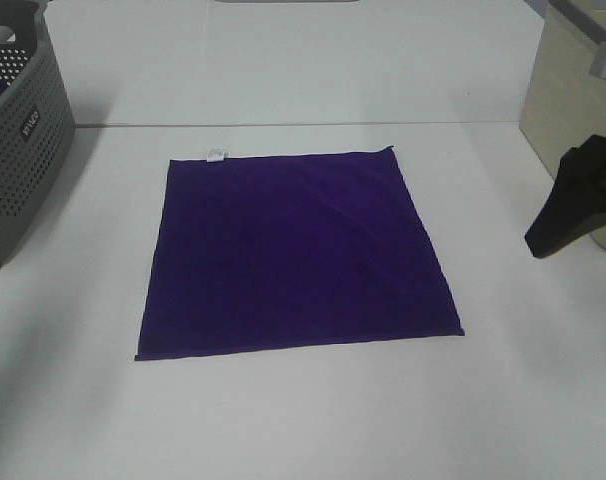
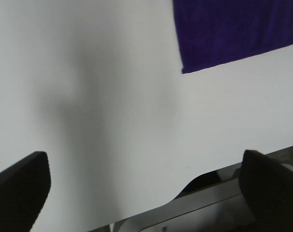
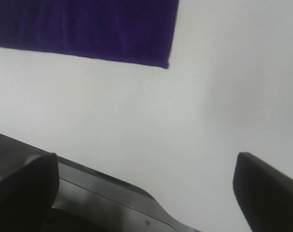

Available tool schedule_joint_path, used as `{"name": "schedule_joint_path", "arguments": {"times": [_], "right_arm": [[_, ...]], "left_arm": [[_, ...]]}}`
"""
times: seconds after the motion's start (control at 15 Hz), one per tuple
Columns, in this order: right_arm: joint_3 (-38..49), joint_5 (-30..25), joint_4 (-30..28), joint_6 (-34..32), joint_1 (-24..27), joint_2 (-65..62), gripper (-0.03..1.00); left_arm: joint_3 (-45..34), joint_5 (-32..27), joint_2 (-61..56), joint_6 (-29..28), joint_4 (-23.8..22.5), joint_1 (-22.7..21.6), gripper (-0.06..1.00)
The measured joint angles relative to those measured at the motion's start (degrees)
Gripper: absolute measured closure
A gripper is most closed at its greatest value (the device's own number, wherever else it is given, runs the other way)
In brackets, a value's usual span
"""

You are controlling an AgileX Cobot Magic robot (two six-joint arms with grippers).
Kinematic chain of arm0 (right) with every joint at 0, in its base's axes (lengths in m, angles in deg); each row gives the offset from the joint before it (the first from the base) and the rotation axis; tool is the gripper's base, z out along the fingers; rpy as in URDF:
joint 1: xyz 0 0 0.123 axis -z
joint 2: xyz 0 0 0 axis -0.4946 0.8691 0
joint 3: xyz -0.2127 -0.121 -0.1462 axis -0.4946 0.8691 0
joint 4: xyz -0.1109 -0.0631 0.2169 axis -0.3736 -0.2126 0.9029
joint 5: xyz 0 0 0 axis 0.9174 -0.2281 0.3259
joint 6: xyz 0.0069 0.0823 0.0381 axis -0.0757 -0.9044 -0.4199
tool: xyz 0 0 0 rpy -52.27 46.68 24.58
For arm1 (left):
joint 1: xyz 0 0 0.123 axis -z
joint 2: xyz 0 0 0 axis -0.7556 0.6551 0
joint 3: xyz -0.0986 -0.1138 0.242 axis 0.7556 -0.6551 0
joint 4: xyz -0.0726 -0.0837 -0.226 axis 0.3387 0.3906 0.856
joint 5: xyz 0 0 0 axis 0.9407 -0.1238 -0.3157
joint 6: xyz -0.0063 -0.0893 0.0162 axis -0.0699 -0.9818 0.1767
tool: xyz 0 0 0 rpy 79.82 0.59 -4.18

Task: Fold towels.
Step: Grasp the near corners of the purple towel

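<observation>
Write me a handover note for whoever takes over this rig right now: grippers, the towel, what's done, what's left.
Left gripper: open, empty, over bare table, clear of the towel.
Right gripper: open, empty, also clear of it.
Towel: purple, spread flat mid-table, white tag on its far edge. Grey basket at far left.
Done: no fold yet.
Left: every fold; the near corners look like the likely first grasp.

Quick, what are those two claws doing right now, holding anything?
Left gripper: open, holding nothing, clear of the purple towel.
Right gripper: open, holding nothing.
</observation>
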Motion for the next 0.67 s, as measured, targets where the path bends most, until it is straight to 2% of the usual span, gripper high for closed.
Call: {"name": "schedule_joint_path", "arguments": {"times": [0.13,0.2,0.47,0.67], "right_arm": [[0.00,-0.74,14.44,12.03,5.27,4.64,0.04],[-0.06,-1.89,18.22,16.33,5.90,7.85,0.04],[-0.06,0.40,21.89,23.26,5.90,19.82,0.04],[-0.11,2.06,23.38,26.47,5.90,25.73,0.04]], "left_arm": [[0.06,3.32,6.99,6.19,8.37,0.00,-0.04],[0.06,5.04,10.60,9.85,11.69,0.00,-0.04],[0.06,11.57,24.35,24.29,23.38,0.00,-0.04],[0.11,12.95,31.34,31.17,31.57,0.00,-0.04]]}}
